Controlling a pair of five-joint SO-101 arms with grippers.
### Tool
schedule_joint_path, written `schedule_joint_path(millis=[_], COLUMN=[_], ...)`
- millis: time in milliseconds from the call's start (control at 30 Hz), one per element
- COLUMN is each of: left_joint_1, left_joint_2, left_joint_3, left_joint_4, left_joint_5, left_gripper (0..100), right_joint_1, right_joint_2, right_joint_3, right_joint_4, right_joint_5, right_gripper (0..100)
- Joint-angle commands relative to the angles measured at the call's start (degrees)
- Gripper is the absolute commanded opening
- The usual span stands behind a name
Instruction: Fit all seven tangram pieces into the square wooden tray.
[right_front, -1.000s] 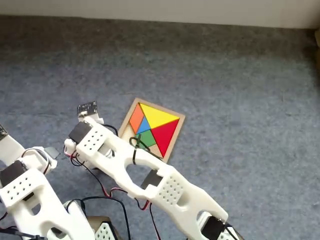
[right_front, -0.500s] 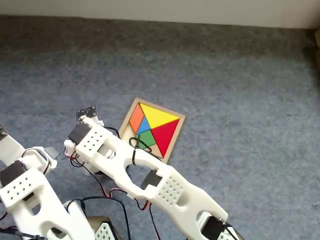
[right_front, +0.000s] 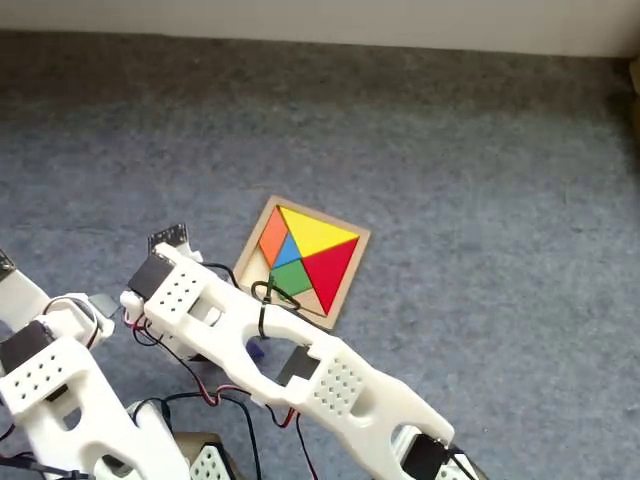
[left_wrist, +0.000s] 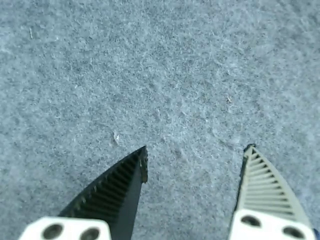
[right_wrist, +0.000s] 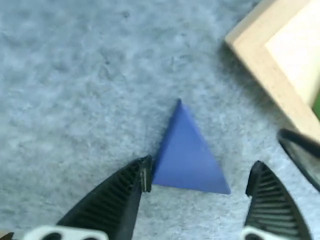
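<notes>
The right tool (right_wrist: 200, 171) is straddling, jaws apart, a small blue triangle piece (right_wrist: 187, 155) at the square wooden tray's (right_front: 349, 280) seven o'clock; the left tool (left_wrist: 195, 155) is hanging open.

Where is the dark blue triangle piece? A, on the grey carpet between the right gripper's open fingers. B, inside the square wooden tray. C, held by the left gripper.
A: the dark blue triangle piece lies on the grey carpet outside the square wooden tray, between the right gripper's open fingers.
</notes>
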Motion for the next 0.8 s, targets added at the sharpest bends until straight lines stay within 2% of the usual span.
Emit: schedule_joint_path(millis=[0, 133, 300, 667, 767], left_joint_1=[-0.66, -0.66, -0.66, -0.66, -0.66], left_joint_2=[-1.19, -1.19, -1.19, -1.19, -1.19], left_joint_3=[-1.45, -1.45, -1.45, -1.45, -1.45], left_joint_4=[-0.88, -0.88, -0.88, -0.88, -0.88], left_joint_5=[0.62, 0.62, 0.62, 0.53, 0.53], left_gripper=[30, 30, 30, 30, 30], right_joint_1=[-1.19, -1.98, -3.30, -2.68, -1.36], right_joint_2=[-0.48, -0.40, -0.40, 2.33, 2.68], right_joint_3=[-0.92, -0.75, -0.66, 0.92, 0.92], right_joint_4=[0.84, 0.92, 2.95, 2.77, 2.77], right_joint_5=[2.81, 3.78, 9.67, 9.93, 10.55], right_gripper=[31.4, 31.4, 31.4, 31.1, 25.4])
